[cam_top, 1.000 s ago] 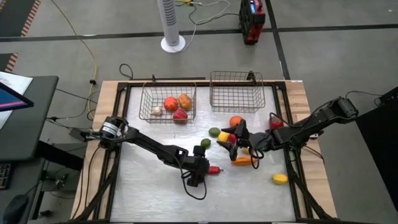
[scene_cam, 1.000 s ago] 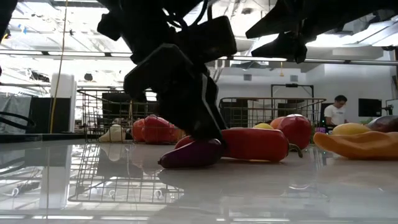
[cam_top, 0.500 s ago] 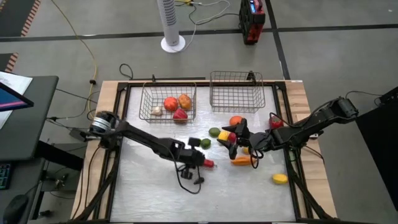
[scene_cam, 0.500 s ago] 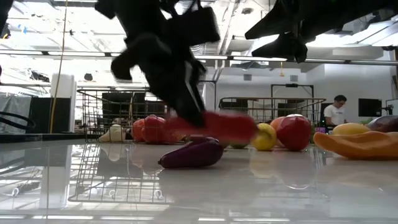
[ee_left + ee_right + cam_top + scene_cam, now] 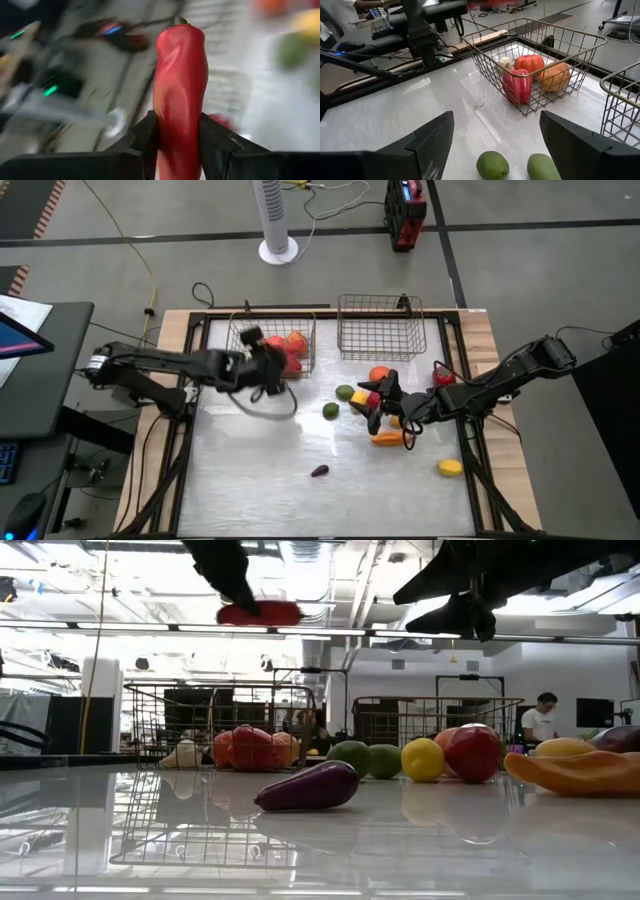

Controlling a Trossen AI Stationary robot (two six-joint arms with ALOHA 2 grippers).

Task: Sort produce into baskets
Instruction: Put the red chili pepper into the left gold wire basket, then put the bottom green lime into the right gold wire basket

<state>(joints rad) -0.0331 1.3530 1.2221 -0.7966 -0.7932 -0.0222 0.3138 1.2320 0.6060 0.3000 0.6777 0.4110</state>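
Observation:
My left gripper (image 5: 264, 362) is over the left wire basket (image 5: 236, 352), shut on a red chili pepper (image 5: 180, 85). The pepper also shows high up in the low view (image 5: 258, 612). The left basket holds a garlic, a tomato, a red pepper and an orange (image 5: 555, 76). The right basket (image 5: 380, 328) stands beside it. My right gripper (image 5: 375, 405) is open above a cluster of produce at the table's right. A purple eggplant (image 5: 319, 471) lies on its side on the table. Two green limes (image 5: 345, 392) lie near my right gripper. My left gripper pinches the red chili pepper's two sides (image 5: 165, 142) between its two fingers (image 5: 214, 142). The pepper runs forward out of the fingers, its stem end (image 5: 182, 22) pointing away. It is lifted clear, high above the table.
An orange carrot (image 5: 388, 438), a yellow lemon (image 5: 450, 468) and a red piece (image 5: 445, 378) lie at the table's right. An orange fruit (image 5: 378, 374) sits by the right basket. A person (image 5: 540, 720) stands in the room beyond the table. The table's near left is bare.
My left gripper has lifted the red chili pepper off the table beside the eggplant. It has carried the pepper up and toward the table's far left, over the left basket. The eggplant has stayed on the table.

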